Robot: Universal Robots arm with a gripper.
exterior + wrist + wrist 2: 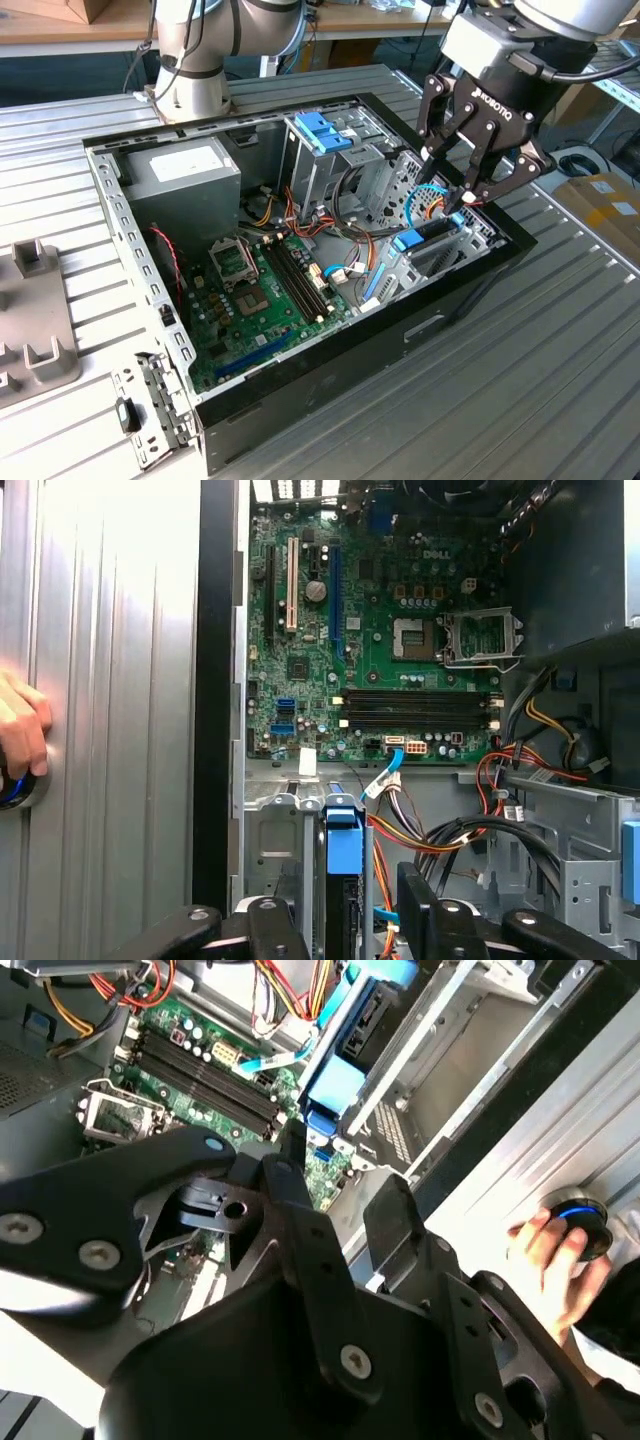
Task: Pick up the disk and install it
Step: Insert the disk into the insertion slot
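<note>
While the tool (470,170) hovers with spread, empty fingers just above the drive bay, the disk (425,237) sits edge-up in that bay inside the computer case (300,375); pressing squarely along its blue frame, clear of the cables (305,215), would probably seat it best.

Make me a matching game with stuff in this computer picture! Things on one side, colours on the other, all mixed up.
Things:
1. motherboard
2. gripper
3. latch on the drive cage
4. power supply box

Colours:
A. blue
B. grey
C. green
D. black

Pairs: 1-C, 2-D, 3-A, 4-B
</note>
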